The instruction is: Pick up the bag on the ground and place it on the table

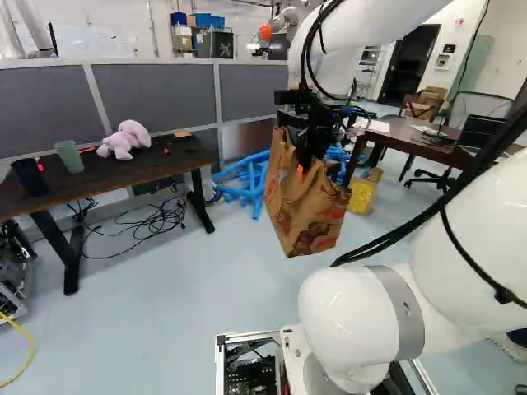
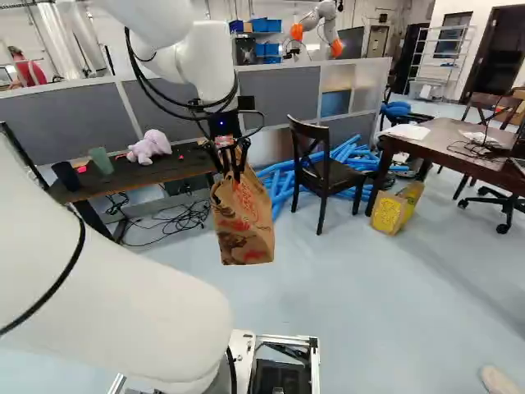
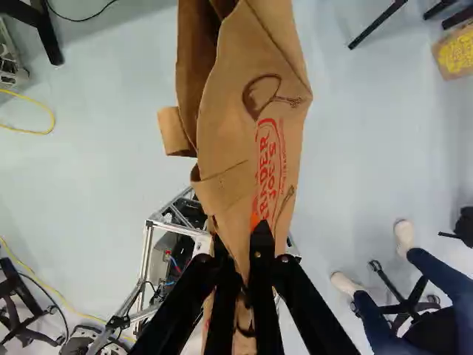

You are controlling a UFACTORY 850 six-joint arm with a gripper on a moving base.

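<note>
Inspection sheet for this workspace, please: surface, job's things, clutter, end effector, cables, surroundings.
Surface: dark table bears plush toy, green cup, dark cup; brown desk bears papers
Job's things: paper bag hangs above the floor, on neither table
Clutter: blue tubes, yellow box on the floor
End effector: shut on the bag
Cables: black tangle under dark table; yellow cable on the floor
Surroundings: chair, grey partition, another robot behind it
</note>
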